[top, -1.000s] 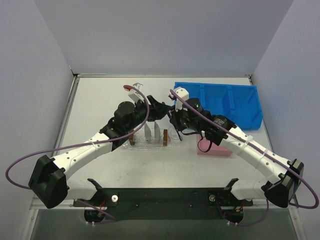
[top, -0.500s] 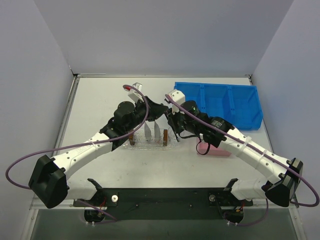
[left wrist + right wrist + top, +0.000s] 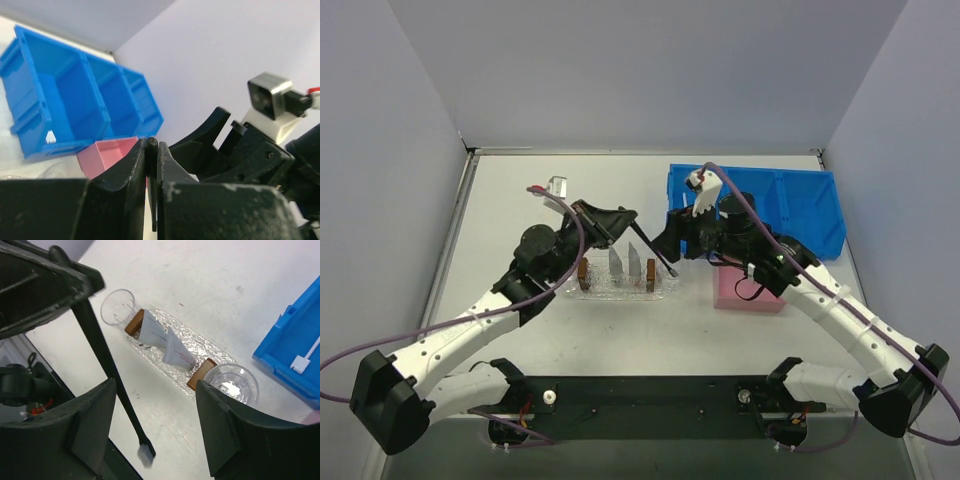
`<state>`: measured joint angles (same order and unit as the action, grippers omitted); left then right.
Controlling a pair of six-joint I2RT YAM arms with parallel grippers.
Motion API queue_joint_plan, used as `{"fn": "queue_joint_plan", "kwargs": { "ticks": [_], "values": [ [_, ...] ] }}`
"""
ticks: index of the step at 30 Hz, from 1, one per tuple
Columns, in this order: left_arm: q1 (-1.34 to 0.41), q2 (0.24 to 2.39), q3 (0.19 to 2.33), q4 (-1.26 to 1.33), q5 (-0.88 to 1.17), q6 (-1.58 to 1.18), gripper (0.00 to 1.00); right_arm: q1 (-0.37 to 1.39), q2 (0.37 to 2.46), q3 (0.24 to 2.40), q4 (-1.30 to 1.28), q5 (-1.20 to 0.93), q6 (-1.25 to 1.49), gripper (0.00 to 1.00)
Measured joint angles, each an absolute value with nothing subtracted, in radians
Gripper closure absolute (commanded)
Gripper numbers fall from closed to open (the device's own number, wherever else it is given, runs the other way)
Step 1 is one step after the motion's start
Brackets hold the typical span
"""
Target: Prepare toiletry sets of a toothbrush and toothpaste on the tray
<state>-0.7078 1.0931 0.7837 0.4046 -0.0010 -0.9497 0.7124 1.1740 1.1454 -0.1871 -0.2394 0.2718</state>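
While plain lilac walls [image 3: 650,70] close in the pale grey table [image 3: 520,200], the long clear bumpy plastic tray [image 3: 202,345] lies in its middle, two small silvery toothpaste tubes [image 3: 150,332] on it. The left gripper [image 3: 625,215] pinches the thin black toothbrush [image 3: 652,247] near the tray's right end. The right gripper [image 3: 155,390] is spread wide, holding nothing. There is a white toothbrush [image 3: 306,357] in the blue plastic bin [image 3: 790,210]. The tubes' red print is too small to read.

Blue compartmented bin [image 3: 812,246] at the far right corner of the bench [image 3: 520,195]; pink rectangular box [image 3: 750,297] just beside its near wall. Mid-bench: two clear round cups [image 3: 120,307], [image 3: 231,383], with small brown blocks [image 3: 134,321], [image 3: 201,374] between them.
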Motion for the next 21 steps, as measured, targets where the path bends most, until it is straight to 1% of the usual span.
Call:
{"fn": "queue_joint_plan", "kwargs": {
  "ticks": [5, 10, 21],
  "values": [
    [-0.694, 0.943, 0.702, 0.43, -0.094, -0.989, 1.0, 0.641, 1.062, 1.039, -0.071, -0.361, 0.389, 0.39],
    [-0.69, 0.858, 0.638, 0.451, -0.175, -1.038, 1.0, 0.627, 1.002, 0.936, 0.079, -0.448, 0.54, 0.39],
    [-0.685, 0.754, 0.58, 0.478, -0.287, -1.099, 1.0, 0.622, 0.99, 0.849, 0.296, -0.546, 0.768, 0.42]
  ]
}}
